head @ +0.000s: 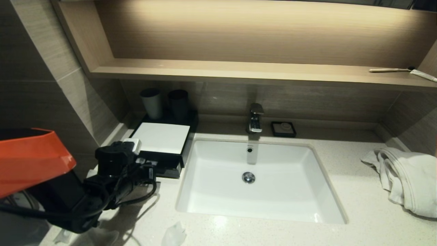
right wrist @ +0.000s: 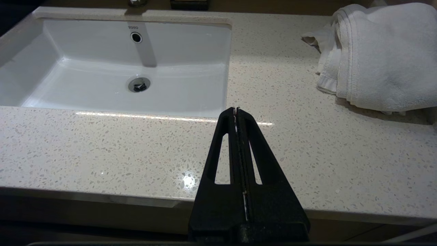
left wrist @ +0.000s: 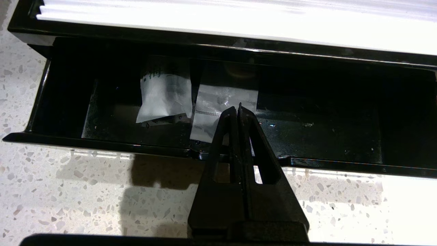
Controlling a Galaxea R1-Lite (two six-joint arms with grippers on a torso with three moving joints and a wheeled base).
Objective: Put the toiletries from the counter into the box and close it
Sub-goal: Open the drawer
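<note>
The left end effector (left wrist: 238, 108) is clenched and grasps nothing, hanging over the front edge of the open black box (left wrist: 102, 145). Two white sachets (left wrist: 166, 95) lie inside, perhaps sealed toiletries. The right end effector (right wrist: 236, 110) is also clenched, above the speckled surface (right wrist: 307, 150) near the sink (right wrist: 102, 85).

My left arm blocks the box (head: 160, 138) drawer's front from the head view. Packet (left wrist: 165, 97) print unreadable. Towel (head: 408, 177) cut off at frame edge.
</note>
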